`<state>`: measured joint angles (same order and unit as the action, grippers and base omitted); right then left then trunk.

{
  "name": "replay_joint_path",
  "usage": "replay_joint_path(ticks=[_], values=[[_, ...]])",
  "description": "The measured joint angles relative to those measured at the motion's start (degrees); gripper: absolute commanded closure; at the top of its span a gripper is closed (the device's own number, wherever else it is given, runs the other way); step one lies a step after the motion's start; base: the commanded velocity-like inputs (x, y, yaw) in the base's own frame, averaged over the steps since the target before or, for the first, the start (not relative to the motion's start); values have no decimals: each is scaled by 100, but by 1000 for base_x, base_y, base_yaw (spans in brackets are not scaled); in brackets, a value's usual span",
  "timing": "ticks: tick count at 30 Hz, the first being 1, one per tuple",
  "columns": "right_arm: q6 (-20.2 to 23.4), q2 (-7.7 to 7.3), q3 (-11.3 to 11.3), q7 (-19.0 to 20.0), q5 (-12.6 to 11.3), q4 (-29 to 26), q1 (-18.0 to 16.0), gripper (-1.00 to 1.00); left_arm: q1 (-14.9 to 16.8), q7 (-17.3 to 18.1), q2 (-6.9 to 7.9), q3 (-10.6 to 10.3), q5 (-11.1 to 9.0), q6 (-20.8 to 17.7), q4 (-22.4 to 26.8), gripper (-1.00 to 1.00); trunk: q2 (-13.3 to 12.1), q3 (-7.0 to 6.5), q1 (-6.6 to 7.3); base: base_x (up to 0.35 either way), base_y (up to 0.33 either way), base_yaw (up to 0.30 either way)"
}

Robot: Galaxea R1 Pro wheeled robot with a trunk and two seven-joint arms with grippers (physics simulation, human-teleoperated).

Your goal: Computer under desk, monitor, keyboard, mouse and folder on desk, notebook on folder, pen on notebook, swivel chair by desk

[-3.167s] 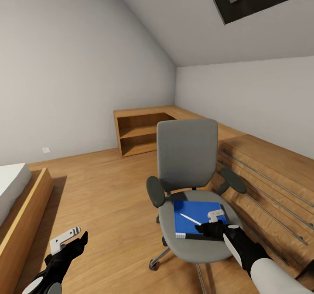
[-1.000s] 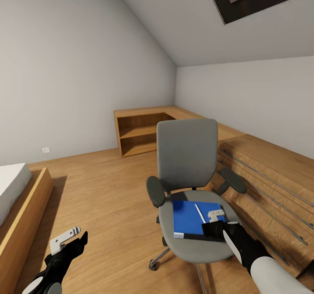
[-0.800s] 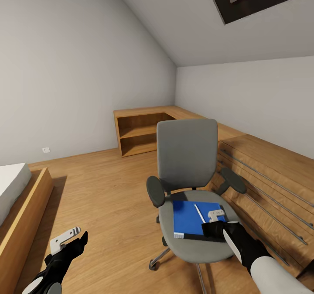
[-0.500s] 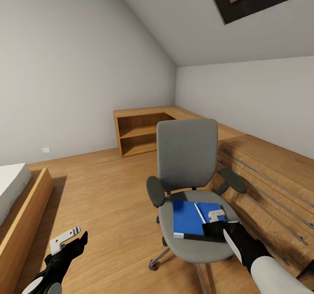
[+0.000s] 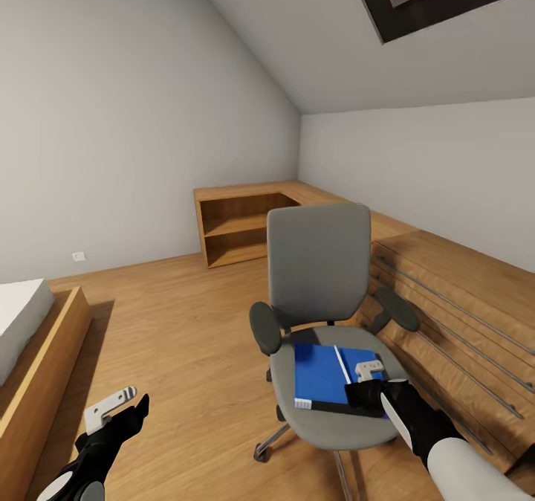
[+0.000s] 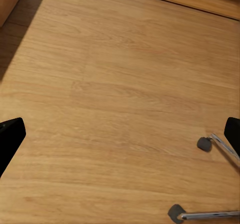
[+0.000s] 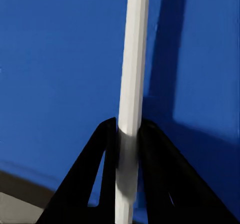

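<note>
Sloped grey walls and a wooden floor (image 5: 178, 315) frame what I see from the head camera, with a low wooden shelf unit (image 5: 241, 226) in the far corner, a light wooden dresser (image 5: 453, 300) along the wall on my right and a bed frame (image 5: 33, 367) at the left edge. My right arm reaches forward and down over the swivel chair (image 5: 319, 285), black forearm angled in from the lower right. Its right end effector (image 5: 362, 379) sits low over the blue folder (image 5: 319, 382), which lies flat on the grey seat. On the right wrist camera the two black fingers (image 7: 105, 149) are clenched on the pen (image 7: 132, 84), one on each side of its white shaft, with the blue cover behind it. From the head view the pen (image 5: 340, 361) runs from the end effector toward the chair back, across the folder.

My left arm hangs low at the lower left, wrist bent, the left end effector (image 5: 111, 408) over bare floor. On the left wrist camera its fingertips (image 6: 10, 139) sit at opposite edges of the frame, spread wide and grasping nothing. Two chair casters (image 6: 204, 143) on chrome legs show there.

My right wrist hides the folder's near right corner. I cannot tell whether the pen is lifted clear of the folder or touching it.
</note>
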<state>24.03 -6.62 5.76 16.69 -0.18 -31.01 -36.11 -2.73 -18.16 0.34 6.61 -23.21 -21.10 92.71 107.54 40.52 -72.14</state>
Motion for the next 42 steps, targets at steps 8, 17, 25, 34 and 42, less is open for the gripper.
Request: replay_joint_path(ticks=[8,17,25,34,42], values=[[-7,-7,-4,-7,9,-296,3,100,0,0,3,-5,0,2,0,-100,-321,-144,176,0,0,0],[138,-10,-3,-41,16,-2073,339,100,0,0,7,-6,8,6,0,-100,-682,-305,371,-86,0,0],[310,5,-140,-598,-58,-3630,1056,100,0,0,5,-6,9,2,0,-100,-1003,-449,546,-311,0,0],[401,142,-228,-2602,-1045,-5557,2116,100,0,0,2,-12,32,1,0,-100,-1364,-610,746,-230,0,0],[473,341,-273,-2689,-1204,-5488,2190,100,0,-37,-188,59,3,67,-21,-100,-1684,-753,922,-6,0,0]])
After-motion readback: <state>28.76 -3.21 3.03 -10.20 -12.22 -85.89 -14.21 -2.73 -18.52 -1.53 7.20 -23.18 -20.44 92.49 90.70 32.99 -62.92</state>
